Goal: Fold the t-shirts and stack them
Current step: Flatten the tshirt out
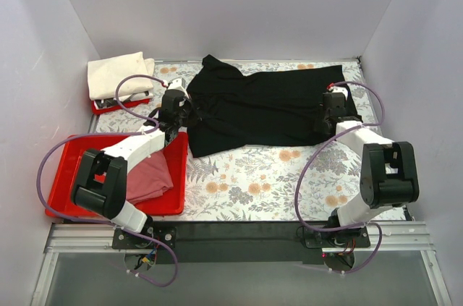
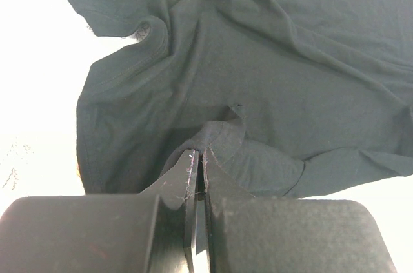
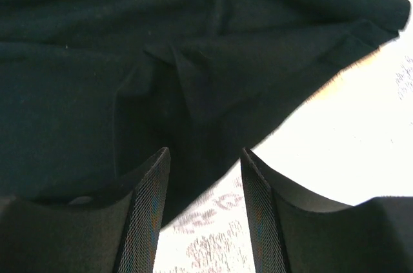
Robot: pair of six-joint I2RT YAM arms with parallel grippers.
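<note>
The black t-shirt [image 1: 268, 103] lies spread and rumpled across the far half of the floral table. My left gripper [image 1: 176, 107] is at its left end, shut on a raised fold of the black cloth [image 2: 232, 137]; the pinched hem sits between the closed fingertips [image 2: 199, 151]. My right gripper [image 1: 329, 114] hovers at the shirt's right end, open, with the cloth edge [image 3: 193, 124] running slantwise between its fingers [image 3: 205, 153] and black cloth between the fingertips. The pink t-shirt [image 1: 148, 176] lies in the red tray. The cream-white t-shirt [image 1: 116, 74] sits folded at the back left.
A large red tray [image 1: 173, 201] stands at the near left under the left arm. A smaller red tray [image 1: 101, 108] lies under the cream shirt. White walls enclose the table on three sides. Floral tablecloth [image 1: 253, 183] shows in front of the black shirt.
</note>
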